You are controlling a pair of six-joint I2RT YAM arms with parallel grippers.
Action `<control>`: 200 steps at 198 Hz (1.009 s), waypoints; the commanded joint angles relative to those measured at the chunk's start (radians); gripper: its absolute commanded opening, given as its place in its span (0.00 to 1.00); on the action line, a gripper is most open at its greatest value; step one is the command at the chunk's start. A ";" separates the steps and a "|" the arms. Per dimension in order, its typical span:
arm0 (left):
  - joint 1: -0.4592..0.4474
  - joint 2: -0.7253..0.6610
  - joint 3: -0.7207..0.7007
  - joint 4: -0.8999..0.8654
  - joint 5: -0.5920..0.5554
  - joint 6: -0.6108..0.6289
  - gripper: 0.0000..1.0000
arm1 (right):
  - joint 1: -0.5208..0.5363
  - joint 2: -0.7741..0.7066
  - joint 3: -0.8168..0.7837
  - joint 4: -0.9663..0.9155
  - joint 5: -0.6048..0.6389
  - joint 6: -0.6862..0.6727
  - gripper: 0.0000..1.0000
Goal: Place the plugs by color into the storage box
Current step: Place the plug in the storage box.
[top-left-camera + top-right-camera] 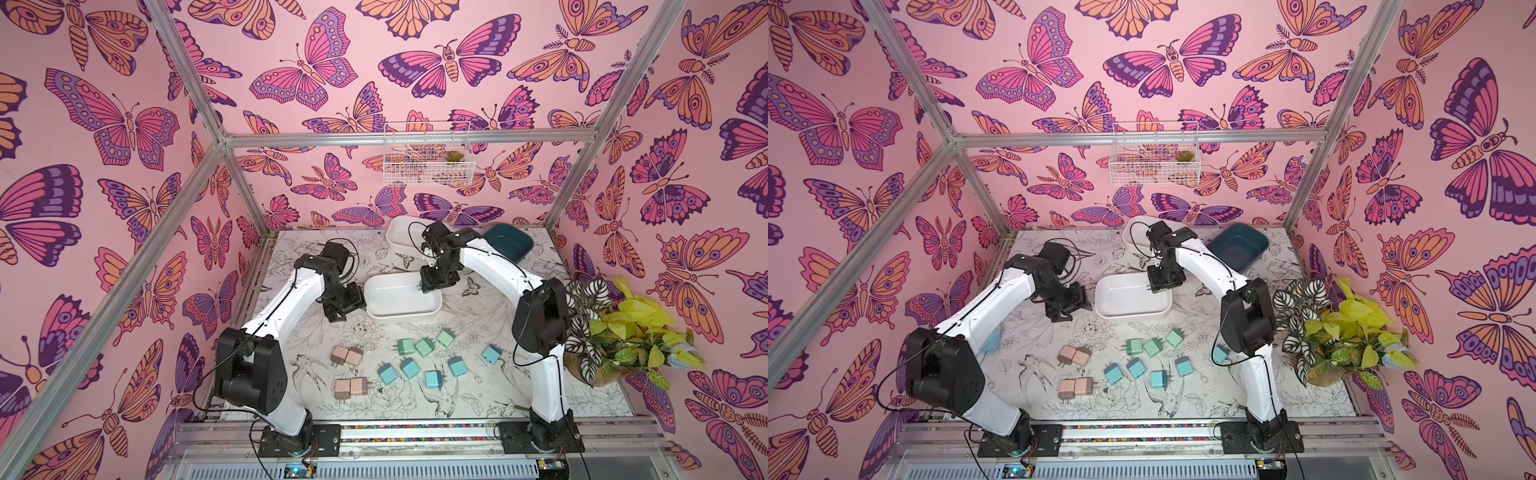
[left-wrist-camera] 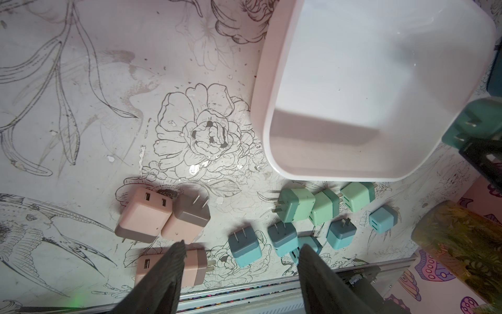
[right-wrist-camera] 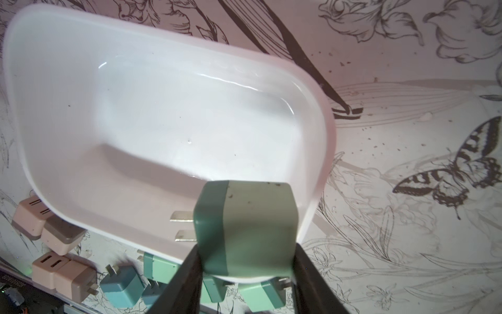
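right hand (image 3: 244,261) pinches a green plug (image 3: 244,225) just over the rim of the white box (image 3: 81,81), prongs pointing inward. left hand (image 2: 241,244) hangs spread, empty. best to go deeper inside and lower before letting go, so it can't tip out.

Left end effector (image 2: 243,244) spread, right end effector (image 3: 245,248) gripping.

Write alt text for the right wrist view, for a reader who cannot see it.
The right gripper holds a mint green plug, its two prongs showing, over the edge of an empty white box. Beside the box, pink plugs, blue plugs and other green plugs lie on the flower-printed table.
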 commanded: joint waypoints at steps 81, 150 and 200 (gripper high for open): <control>0.011 -0.050 -0.031 -0.050 -0.014 -0.009 0.68 | 0.044 0.257 0.199 -0.011 0.013 0.016 0.52; 0.009 0.001 0.037 -0.049 -0.001 -0.011 0.68 | 0.044 0.071 0.170 -0.090 0.055 -0.027 0.80; 0.003 0.043 0.065 -0.047 0.013 -0.005 0.68 | 0.043 -0.321 -0.252 -0.042 0.087 -0.040 0.81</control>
